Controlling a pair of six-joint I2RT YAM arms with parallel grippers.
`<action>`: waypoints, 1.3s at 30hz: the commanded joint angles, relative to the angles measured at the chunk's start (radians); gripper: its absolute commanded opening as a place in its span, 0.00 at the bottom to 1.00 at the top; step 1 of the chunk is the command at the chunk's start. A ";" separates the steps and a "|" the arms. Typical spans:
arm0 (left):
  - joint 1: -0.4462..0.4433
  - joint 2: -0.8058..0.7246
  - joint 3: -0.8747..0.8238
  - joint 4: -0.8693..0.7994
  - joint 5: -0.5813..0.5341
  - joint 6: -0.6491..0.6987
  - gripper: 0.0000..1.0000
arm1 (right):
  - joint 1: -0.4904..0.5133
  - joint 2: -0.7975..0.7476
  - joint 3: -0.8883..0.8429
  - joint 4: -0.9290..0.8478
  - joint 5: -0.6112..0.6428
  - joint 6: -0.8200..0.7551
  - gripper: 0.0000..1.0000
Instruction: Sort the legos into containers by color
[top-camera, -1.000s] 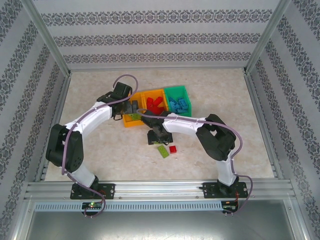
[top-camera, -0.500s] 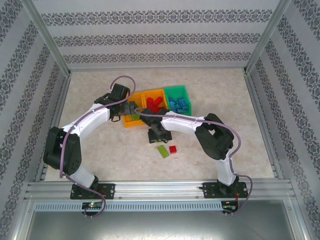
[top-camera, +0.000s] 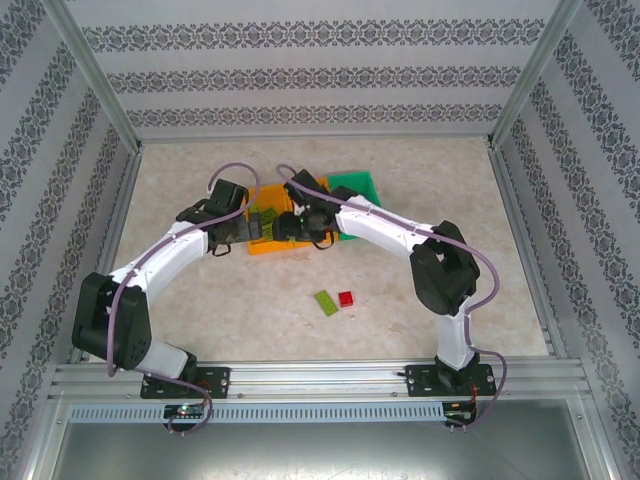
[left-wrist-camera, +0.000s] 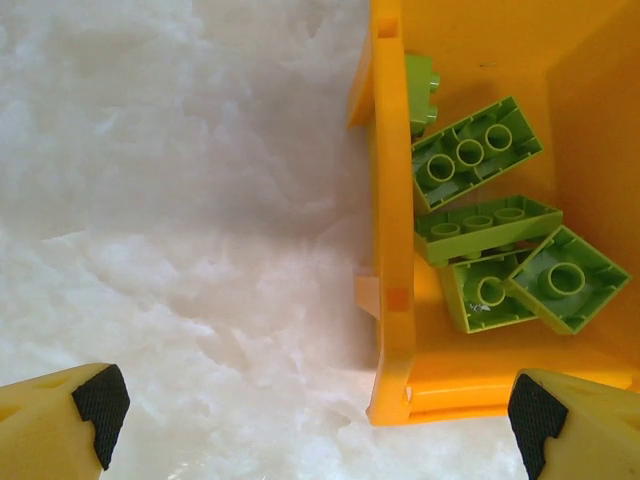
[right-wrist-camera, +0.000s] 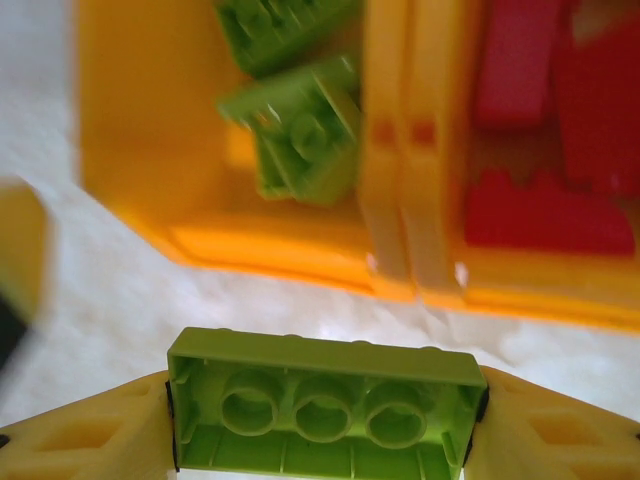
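My right gripper (right-wrist-camera: 322, 425) is shut on a lime green lego (right-wrist-camera: 325, 390), gripped end to end with its hollow underside facing the camera. It hangs just in front of the left orange container (right-wrist-camera: 270, 255), which holds lime legos (right-wrist-camera: 305, 145). The middle orange container (right-wrist-camera: 540, 285) holds red legos (right-wrist-camera: 540, 210). From above, the right gripper (top-camera: 287, 225) is over the row of containers, and the green container (top-camera: 355, 183) is partly covered by the arm. My left gripper (left-wrist-camera: 315, 425) is open beside the left orange container's (left-wrist-camera: 392, 250) corner, with nothing between its fingers.
One lime green lego (top-camera: 326, 302) and one red lego (top-camera: 346, 298) lie loose on the table (top-camera: 250, 310) in front of the containers. Both arms crowd around the left container. The metal frame rails (top-camera: 300, 375) run along the near edge.
The right arm swung from the loose bricks up to the containers, carrying a lime lego. The left gripper drew back to the left, off the left orange container.
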 joint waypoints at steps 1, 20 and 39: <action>0.014 -0.037 -0.031 0.006 -0.019 -0.008 0.99 | -0.027 0.036 0.070 0.066 -0.103 0.020 0.63; 0.014 -0.127 -0.139 0.034 0.026 0.021 0.99 | -0.094 0.311 0.421 0.039 -0.230 0.126 0.67; -0.097 -0.229 -0.216 0.128 0.282 0.270 1.00 | -0.092 0.231 0.365 0.102 -0.239 0.071 0.91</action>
